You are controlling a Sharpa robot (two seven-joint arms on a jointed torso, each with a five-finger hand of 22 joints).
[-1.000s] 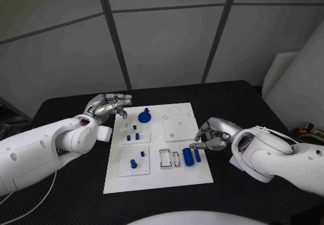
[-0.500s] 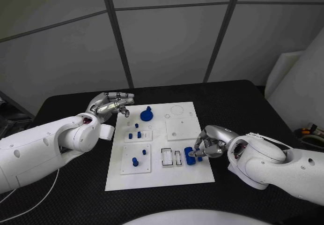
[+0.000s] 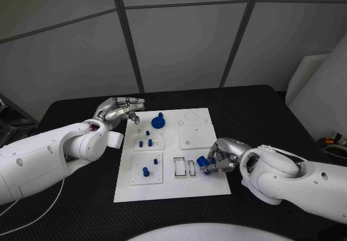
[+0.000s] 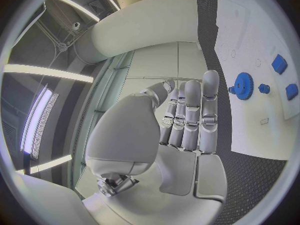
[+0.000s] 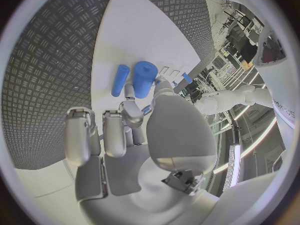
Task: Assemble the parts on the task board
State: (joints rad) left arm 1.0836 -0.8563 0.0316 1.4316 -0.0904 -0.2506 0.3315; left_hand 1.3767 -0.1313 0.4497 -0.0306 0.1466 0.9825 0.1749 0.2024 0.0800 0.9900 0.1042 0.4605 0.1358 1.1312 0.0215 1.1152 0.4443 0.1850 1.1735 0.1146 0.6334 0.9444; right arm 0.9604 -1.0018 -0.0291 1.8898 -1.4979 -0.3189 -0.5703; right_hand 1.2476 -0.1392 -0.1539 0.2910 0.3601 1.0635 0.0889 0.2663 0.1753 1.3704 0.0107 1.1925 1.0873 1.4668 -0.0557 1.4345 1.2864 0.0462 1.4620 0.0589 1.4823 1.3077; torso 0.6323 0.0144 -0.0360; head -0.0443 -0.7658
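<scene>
Blue cylinder (image 3: 201,162) is lying just beside the right hand (image 3: 220,159), long axis running up the task board (image 3: 209,188); its curled fingers (image 5: 129,107) are touching it, grasp unclear; the left hand (image 3: 119,110) is hovering open farther off.

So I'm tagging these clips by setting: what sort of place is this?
Probably a robotics lab or test cell: a black table holds a white task board with small blue parts such as a gear, plain grey wall panels stand behind, and ceiling strip lights hang overhead.

Black table (image 3: 245,108) bearing the white task board (image 3: 199,186) flat between the left hand (image 3: 119,110) and right hand (image 3: 220,159), seemingly nothing else on it.
</scene>
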